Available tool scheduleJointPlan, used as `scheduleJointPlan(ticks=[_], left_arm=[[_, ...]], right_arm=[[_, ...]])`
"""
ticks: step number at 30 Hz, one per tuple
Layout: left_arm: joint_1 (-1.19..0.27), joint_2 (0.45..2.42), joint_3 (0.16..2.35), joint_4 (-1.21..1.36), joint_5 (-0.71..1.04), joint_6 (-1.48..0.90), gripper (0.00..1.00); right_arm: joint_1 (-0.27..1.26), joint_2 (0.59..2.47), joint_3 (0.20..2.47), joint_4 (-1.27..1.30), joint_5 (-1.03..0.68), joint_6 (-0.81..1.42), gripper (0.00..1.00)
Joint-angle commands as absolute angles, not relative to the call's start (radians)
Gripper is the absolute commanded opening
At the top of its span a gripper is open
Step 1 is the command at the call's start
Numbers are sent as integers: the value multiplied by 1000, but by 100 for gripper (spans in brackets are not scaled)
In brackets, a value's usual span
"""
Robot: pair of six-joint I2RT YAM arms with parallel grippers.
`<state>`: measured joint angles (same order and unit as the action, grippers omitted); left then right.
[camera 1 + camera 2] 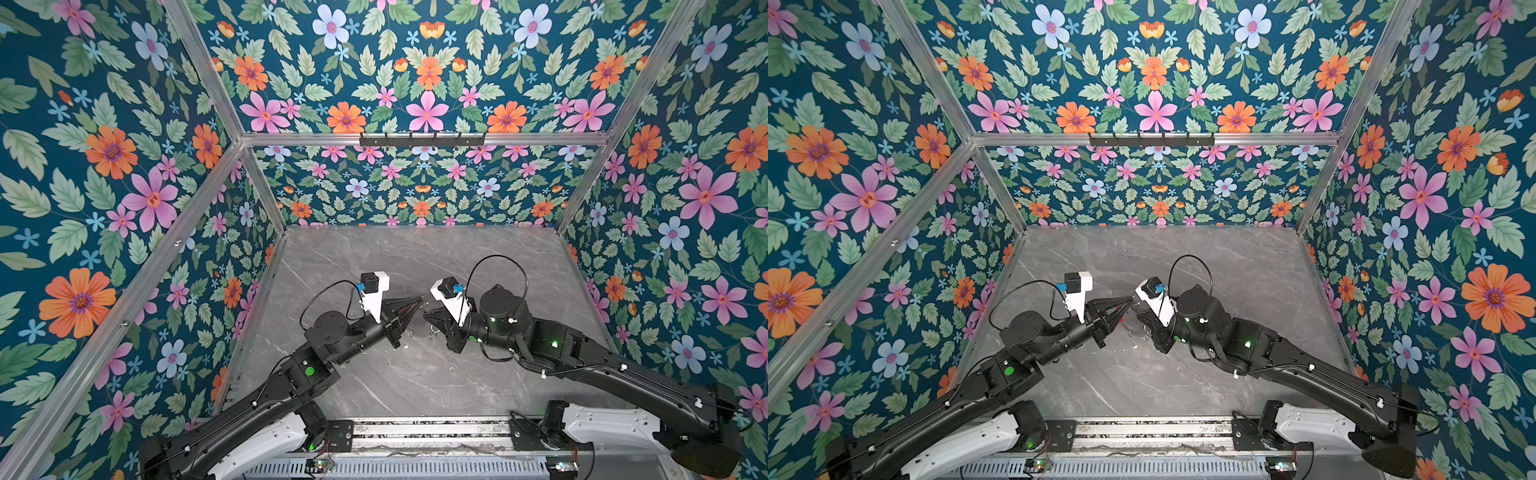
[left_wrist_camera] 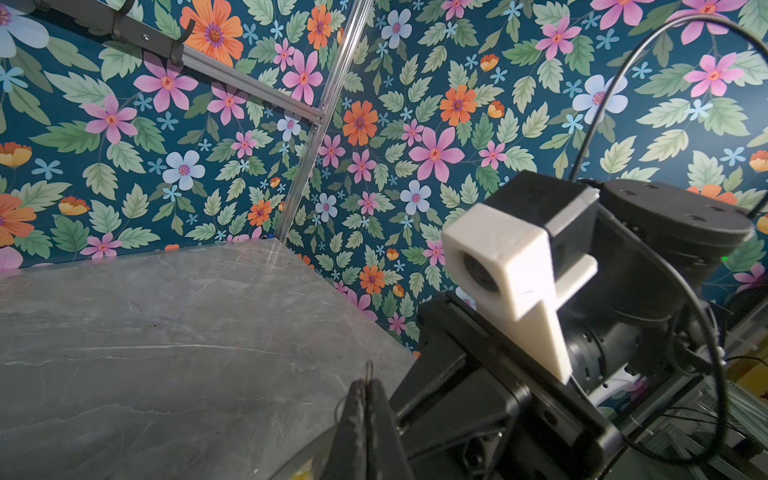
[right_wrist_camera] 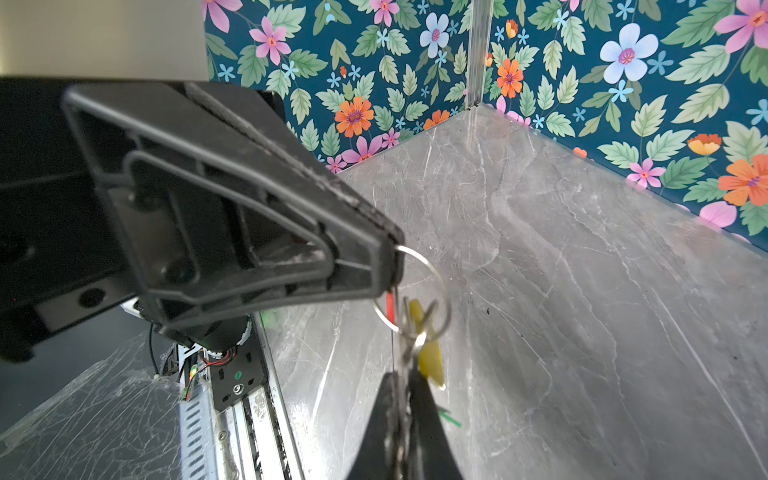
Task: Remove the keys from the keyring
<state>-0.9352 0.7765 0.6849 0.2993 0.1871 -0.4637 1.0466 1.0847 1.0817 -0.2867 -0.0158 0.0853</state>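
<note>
The keyring (image 3: 441,279) is a grey metal ring with a red tag hanging by it, held above the table between both arms. My left gripper (image 3: 395,266) is shut on its rim; in the left wrist view a thin metal edge sticks out past the shut tips (image 2: 368,384). My right gripper (image 3: 401,384) is shut on a silver key (image 3: 400,415) that hangs from the ring by small wire loops (image 3: 417,337). A yellow tag (image 3: 430,359) hangs beside its fingers, and a sliver of green tag (image 3: 451,419) shows behind them. In both top views the grippers (image 1: 417,301) (image 1: 428,316) meet tip to tip.
The grey marble table (image 1: 415,374) is walled by floral panels on three sides. A metal rail (image 1: 428,432) runs along its front edge between the arm bases. A hook rack (image 1: 422,139) hangs on the back wall. Small metal pieces (image 1: 433,332) dangle below the right gripper.
</note>
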Motion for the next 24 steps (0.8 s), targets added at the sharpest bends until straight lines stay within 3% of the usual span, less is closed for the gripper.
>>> scheduleJointPlan(ticks=[1, 7, 11, 14, 24], left_arm=[[-935, 778, 692, 304, 169, -443, 0], [-938, 771, 663, 343, 174, -444, 0], [-939, 746, 621, 414, 212, -442, 0], [-939, 724, 593, 458, 235, -439, 0], [-938, 674, 499, 661, 325, -449, 0]], right_arm=[[1057, 1091, 1096, -263, 1, 77, 0], [1092, 1119, 1124, -283, -20, 66, 1], [1092, 1092, 1106, -284, -65, 53, 34], [1093, 1052, 1091, -298, -91, 40, 44], [1047, 877, 1021, -283, -109, 46, 51]])
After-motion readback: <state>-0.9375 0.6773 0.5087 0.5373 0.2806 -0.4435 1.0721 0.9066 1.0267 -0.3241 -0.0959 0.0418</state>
